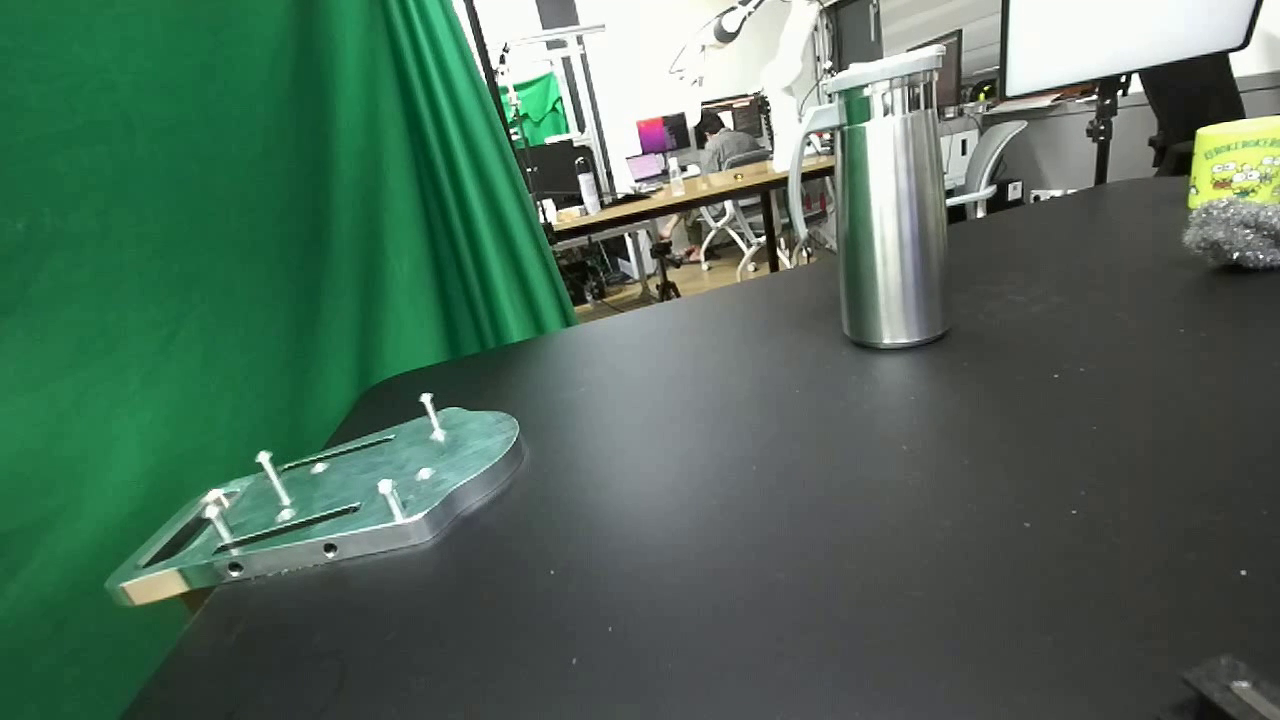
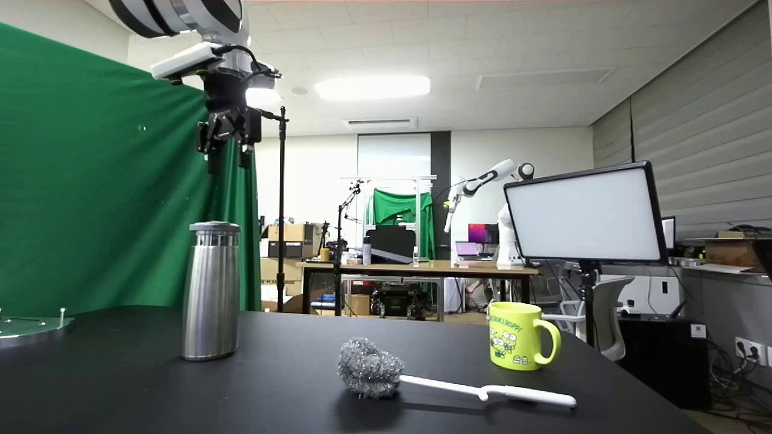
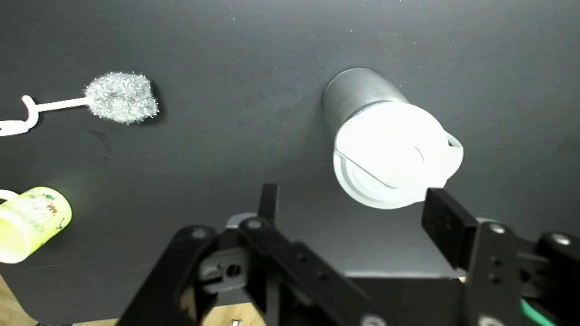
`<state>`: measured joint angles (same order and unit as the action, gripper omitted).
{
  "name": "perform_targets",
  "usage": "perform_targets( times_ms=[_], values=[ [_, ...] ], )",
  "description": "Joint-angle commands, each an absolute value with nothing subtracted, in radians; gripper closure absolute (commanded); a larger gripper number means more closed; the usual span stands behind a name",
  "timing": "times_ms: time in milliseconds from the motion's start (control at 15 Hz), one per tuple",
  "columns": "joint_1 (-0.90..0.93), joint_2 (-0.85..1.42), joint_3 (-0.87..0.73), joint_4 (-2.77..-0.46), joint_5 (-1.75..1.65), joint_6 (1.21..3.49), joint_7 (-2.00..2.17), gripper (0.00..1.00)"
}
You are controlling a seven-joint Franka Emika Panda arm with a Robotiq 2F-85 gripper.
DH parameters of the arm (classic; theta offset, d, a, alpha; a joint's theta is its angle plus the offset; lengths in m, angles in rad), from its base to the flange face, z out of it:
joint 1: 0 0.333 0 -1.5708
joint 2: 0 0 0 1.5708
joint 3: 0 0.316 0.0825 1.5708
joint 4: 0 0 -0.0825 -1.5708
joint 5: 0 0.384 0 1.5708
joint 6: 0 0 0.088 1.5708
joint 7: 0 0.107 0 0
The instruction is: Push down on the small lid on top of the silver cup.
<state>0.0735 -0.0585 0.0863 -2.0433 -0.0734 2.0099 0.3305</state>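
The silver cup stands upright on the black table, in both exterior views [image 1: 892, 230] [image 2: 211, 295]. Its handle shows at the left in an exterior view [image 1: 800, 170]. The small lid sits flat on top of the cup [image 1: 885, 70] [image 2: 215, 226]. In the wrist view the cup's body [image 3: 358, 93] shows behind the lid [image 3: 392, 145], which looks white from glare. A straight line and a curved recess show on the lid; I cannot tell whether a part is raised. My gripper [image 2: 229, 161] is open and empty, well above the lid, not touching it. In the wrist view its fingers [image 3: 353, 192] are wide apart.
A grey tinsel brush with a white handle [image 2: 368, 367] lies on the table [image 2: 277, 386]. A yellow-green mug [image 2: 515, 337] stands beyond it. A greenish metal plate with upright pegs [image 1: 400, 455] lies at the table edge. A green curtain [image 1: 250, 200] hangs behind.
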Motion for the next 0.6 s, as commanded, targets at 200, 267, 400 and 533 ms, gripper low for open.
perform_targets(
  times_ms=[200, 267, 400, 533],
  values=[
    [0.069, -0.062, 0.087, -2.042, -0.071, 1.978, 0.331, 0.00],
    [0.069, -0.062, 0.087, -2.042, -0.069, 1.968, 0.331, 0.00],
    [0.069, -0.062, 0.087, -2.042, -0.067, 1.964, 0.331, 0.00],
    [0.069, -0.062, 0.087, -2.042, -0.065, 1.964, 0.331, 0.00]
  ],
)
